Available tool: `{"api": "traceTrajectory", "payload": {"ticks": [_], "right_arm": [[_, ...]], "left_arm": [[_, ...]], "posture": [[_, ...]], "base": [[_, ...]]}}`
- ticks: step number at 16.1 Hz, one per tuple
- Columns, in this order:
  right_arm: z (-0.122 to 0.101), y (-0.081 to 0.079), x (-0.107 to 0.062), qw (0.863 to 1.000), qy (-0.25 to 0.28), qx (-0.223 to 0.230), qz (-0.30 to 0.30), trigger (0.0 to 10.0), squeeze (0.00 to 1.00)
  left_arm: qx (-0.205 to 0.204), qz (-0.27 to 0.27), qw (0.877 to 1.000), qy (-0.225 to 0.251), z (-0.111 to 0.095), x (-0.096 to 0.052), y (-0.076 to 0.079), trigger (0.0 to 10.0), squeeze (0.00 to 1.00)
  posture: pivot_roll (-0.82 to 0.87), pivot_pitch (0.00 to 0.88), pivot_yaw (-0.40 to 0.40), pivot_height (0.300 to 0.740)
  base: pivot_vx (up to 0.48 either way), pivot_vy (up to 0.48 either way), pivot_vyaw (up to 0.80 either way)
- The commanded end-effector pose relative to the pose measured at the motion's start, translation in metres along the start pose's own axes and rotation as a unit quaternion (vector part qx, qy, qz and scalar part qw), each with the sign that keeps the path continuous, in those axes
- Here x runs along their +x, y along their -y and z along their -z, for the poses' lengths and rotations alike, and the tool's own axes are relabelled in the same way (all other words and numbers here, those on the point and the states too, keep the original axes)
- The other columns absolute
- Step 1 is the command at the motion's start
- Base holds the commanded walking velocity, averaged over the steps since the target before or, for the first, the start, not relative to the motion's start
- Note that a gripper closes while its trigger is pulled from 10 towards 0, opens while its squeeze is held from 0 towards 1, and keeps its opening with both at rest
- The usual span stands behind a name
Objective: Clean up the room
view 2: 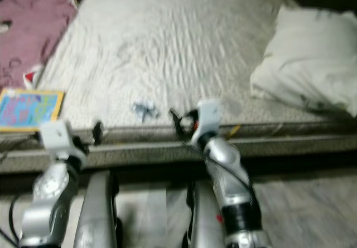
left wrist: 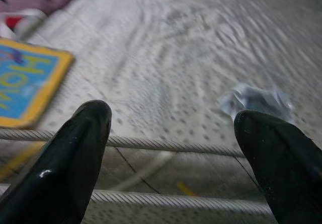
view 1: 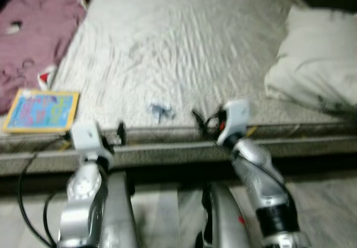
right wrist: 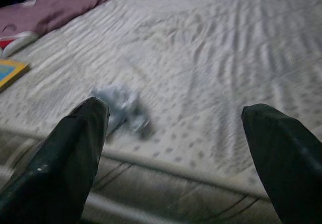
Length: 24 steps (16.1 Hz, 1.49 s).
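left eye view: crumpled wrapper [view 1: 161,112] (bluish, blurred) on quilted, dimpled mattress [view 1: 184,42].

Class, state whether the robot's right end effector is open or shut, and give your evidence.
Open. In the right wrist view its two black fingers stand far apart over the mattress edge, gripping nothing.

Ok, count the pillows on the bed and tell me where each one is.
1. The white pillow lies at the right side of the mattress, near its front edge. The purple blanket on the left could hide another.
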State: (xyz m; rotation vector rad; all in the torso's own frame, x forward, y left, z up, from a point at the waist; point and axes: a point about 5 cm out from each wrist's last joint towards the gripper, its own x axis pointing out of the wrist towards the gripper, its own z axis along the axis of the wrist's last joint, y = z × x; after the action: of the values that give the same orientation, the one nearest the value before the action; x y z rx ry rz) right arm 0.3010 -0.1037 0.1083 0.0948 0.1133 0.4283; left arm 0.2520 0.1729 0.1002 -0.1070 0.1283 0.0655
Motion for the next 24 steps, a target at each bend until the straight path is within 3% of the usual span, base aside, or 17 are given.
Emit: {"api": "traceTrajectory", "payload": {"ticks": [1,4,8,10,15,24], "right_arm": [[-0.004,-0.004,0.002,1.000,0.002,-0.005,-0.021,10.0,0.00],[-0.004,-0.013,0.007,0.999,0.004,-0.004,-0.049,10.0,0.00],[-0.002,-0.033,0.016,0.994,-0.004,-0.012,-0.107,10.0,0.00],[-0.001,-0.036,0.017,0.994,-0.005,-0.013,-0.110,10.0,0.00],[-0.005,-0.024,0.021,0.998,0.011,-0.013,-0.065,10.0,0.00],[-0.006,-0.023,0.023,0.998,0.021,-0.010,-0.063,10.0,0.00]], "left_arm": [[0.003,0.016,1.000,0.007,-0.006,0.004,0.006,10.0,0.00],[0.001,0.026,1.000,0.011,-0.009,0.003,0.012,10.0,0.00],[0.000,0.022,1.000,0.010,-0.009,-0.001,0.009,10.0,0.00],[0.000,0.021,1.000,0.008,-0.009,-0.003,0.009,10.0,0.00],[0.005,0.030,0.999,0.013,-0.010,-0.006,0.009,10.0,0.00],[0.003,0.039,0.999,0.008,-0.010,-0.003,0.012,10.0,0.00]], "posture": [[-0.05,0.083,-0.058,0.537],[-0.04,0.081,-0.064,0.537],[-0.02,0.098,-0.065,0.537],[-0.02,0.101,-0.064,0.537],[-0.01,0.121,-0.054,0.537],[-0.02,0.129,-0.059,0.537]], "base": [[0.000,0.000,0.00],[0.000,0.000,0.00],[0.000,0.000,0.75],[0.000,0.000,0.59],[0.061,0.000,0.08],[0.354,0.000,0.24]]}}
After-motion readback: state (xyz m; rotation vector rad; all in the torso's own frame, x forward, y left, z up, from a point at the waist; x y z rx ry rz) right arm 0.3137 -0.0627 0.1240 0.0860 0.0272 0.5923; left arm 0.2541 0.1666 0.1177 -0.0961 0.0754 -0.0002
